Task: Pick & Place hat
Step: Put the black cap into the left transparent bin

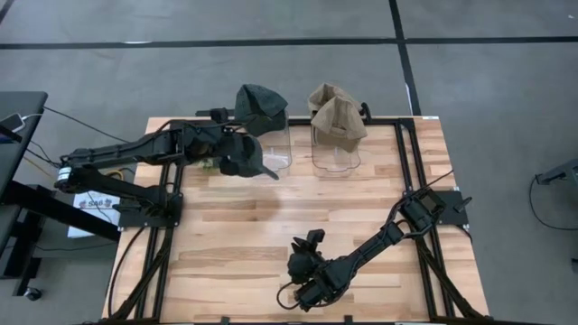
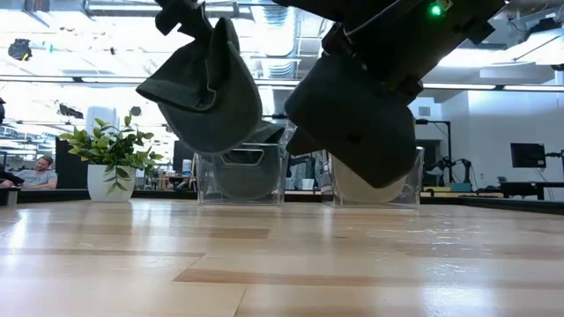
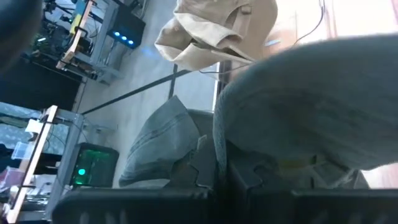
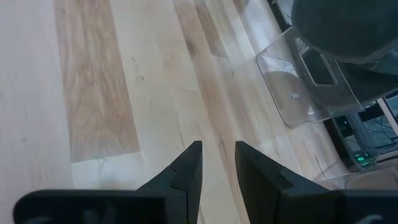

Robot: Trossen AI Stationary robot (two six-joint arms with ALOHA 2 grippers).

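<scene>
Nearest the overhead camera, the left gripper (image 1: 237, 153) hangs above the light wooden slatted table (image 1: 271, 244), its fingers clamped shut on a dark grey cloth cap (image 1: 242, 155), which is lifted clear of the boards. In the low view that cap (image 2: 207, 88) dangles in the air, brim down, in front of a clear plastic bin (image 2: 240, 176). Just beyond the gripper, toward one o'clock in the overhead view, this clear bin (image 1: 278, 149) carries a second dark green-grey cap (image 1: 260, 106) on its far rim. Toward three o'clock from it stands another clear plastic bin (image 1: 336, 152), heaped with tan cloth caps (image 1: 336, 113). The left wrist view shows the held cap's grey fabric (image 3: 311, 106) filling the frame close up, with a tan cap (image 3: 217, 28) beyond.

At the table's six o'clock edge the right gripper (image 1: 312, 244) waits low, well apart from the bins; its two dark fingers (image 4: 186, 171) stand slightly parted over bare wood, holding nothing.

On the table, a potted green plant (image 2: 107, 158) sits at nine o'clock in the low view.
</scene>
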